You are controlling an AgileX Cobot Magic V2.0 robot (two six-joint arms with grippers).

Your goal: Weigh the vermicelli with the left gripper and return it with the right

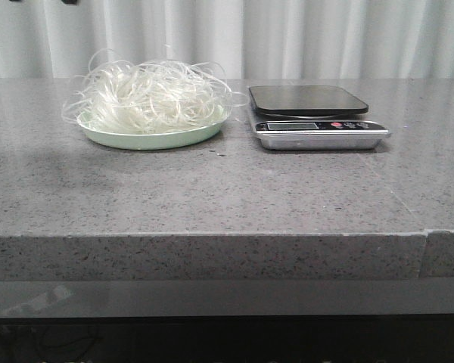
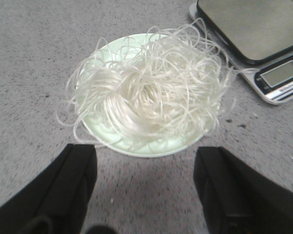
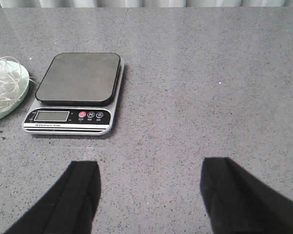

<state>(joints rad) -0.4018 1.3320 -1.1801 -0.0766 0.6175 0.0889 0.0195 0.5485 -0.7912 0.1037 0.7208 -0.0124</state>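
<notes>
While vermicelli [image 2: 149, 92] sits on plate [image 2: 151, 148], left hand [image 2: 145, 187] and right hand [image 3: 149, 195] wide apart, empty

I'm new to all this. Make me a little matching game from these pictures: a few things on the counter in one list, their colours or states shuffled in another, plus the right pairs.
Things:
1. vermicelli
2. plate
3. scale platform
4. left gripper

Descriptions:
A. dark, flat and bare
B. open, holding nothing
C. pale green and round
D. tangled translucent white strands

Pairs: 1-D, 2-C, 3-A, 4-B
</notes>
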